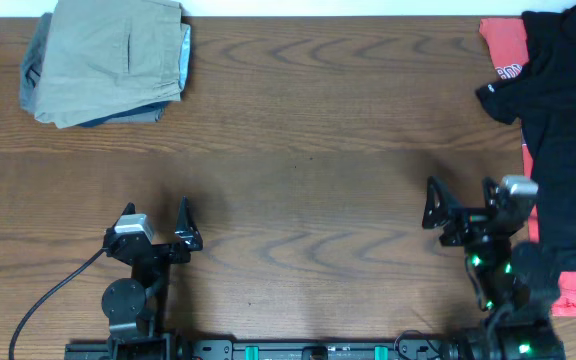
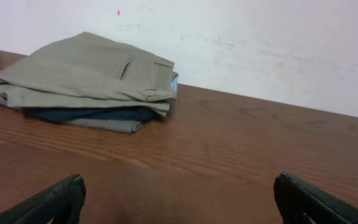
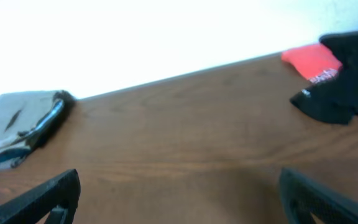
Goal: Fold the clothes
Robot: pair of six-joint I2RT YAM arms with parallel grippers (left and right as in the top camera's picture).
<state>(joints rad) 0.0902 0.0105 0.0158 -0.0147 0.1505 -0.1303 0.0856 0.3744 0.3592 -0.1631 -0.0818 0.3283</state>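
The pale khaki shorts point(image 1: 108, 58) lie folded at the table's far left corner, on top of a navy-blue folded garment point(image 1: 118, 118). They also show in the left wrist view point(image 2: 86, 71) and, blurred, in the right wrist view point(image 3: 17, 124). My left gripper point(image 1: 155, 222) is open and empty near the front left, far from the shorts; its fingers show in the left wrist view point(image 2: 179, 199). My right gripper point(image 1: 460, 200) is open and empty at the front right; its fingers show in the right wrist view point(image 3: 179, 193).
A black shirt point(image 1: 563, 110) lies over a red printed shirt point(image 1: 503, 50) along the table's right edge, close to my right arm. Both show in the right wrist view, black point(image 3: 344, 74) and red point(image 3: 312, 62). A white wall runs behind the wooden table point(image 1: 308, 150).
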